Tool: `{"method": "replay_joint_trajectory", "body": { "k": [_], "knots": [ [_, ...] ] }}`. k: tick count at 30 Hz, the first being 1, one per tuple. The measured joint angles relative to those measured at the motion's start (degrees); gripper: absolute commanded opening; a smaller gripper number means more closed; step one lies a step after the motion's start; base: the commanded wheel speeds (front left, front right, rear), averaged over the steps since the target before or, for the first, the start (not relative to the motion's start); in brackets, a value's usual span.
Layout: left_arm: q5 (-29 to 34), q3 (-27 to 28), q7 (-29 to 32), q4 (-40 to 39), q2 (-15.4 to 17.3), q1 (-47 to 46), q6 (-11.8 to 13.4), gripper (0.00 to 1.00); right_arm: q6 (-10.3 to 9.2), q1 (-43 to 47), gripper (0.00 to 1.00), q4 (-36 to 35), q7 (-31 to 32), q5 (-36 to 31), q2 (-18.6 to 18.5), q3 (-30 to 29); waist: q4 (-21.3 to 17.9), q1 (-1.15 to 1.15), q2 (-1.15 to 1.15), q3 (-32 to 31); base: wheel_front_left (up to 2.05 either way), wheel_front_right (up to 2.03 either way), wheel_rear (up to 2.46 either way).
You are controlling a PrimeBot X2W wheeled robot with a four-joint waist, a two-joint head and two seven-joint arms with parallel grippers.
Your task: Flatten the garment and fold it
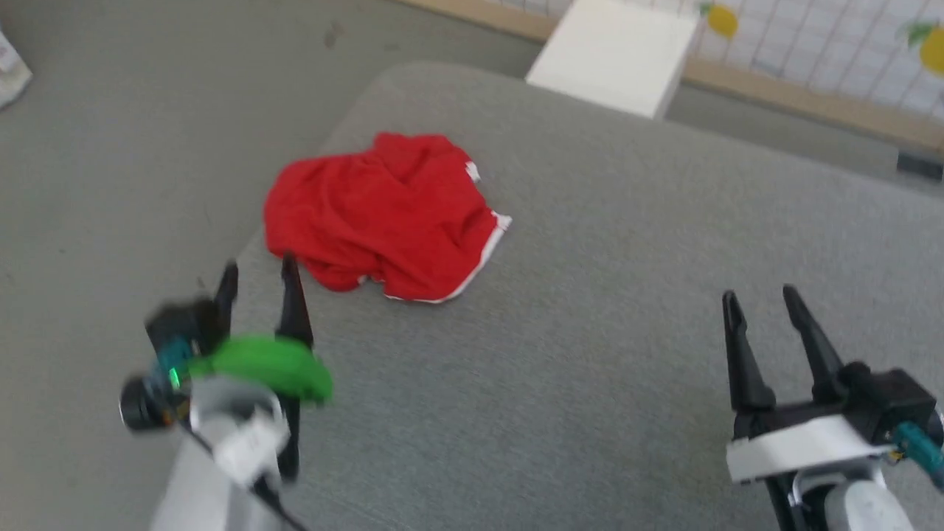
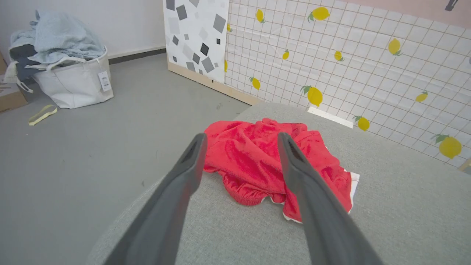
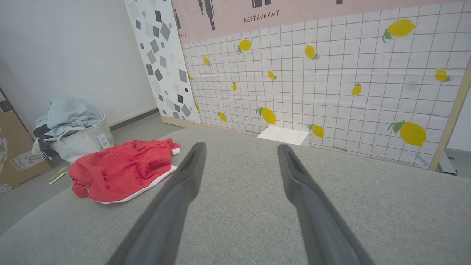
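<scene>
Both my left claw [image 1: 258, 267] and right claw [image 1: 759, 293] gape wide, empty; I should pinch the crumpled red shorts [image 1: 383, 214] at opposite hems and pull flat.

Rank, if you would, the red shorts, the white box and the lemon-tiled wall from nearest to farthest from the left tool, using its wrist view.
1. red shorts, just beyond the tips of the left tool.
2. white box, behind the shorts.
3. lemon-tiled wall, behind the box.
</scene>
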Motion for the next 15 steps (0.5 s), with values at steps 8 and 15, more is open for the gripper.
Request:
{"method": "replay_joint_trajectory", "body": {
  "k": [8, 15],
  "knots": [
    [-5.9, 4.4, 17.5, 2.9, 3.9, -14.9, 1.1, 1.00, -0.01, -4.6, 1.00, -1.4, 0.1, 1.6, -2.2, 0.1, -6.0, 0.02, 0.00, 9.1, 0.00, 0.00, 0.00],
    [-11.4, 10.8, 39.4, 5.8, 9.6, -16.6, 7.9, 1.00, -0.01, -8.2, 1.00, 0.9, -0.6, 4.5, -1.7, 1.0, -14.6, 0.02, 0.00, 14.4, 0.00, 0.00, 0.00]
  ]
}}
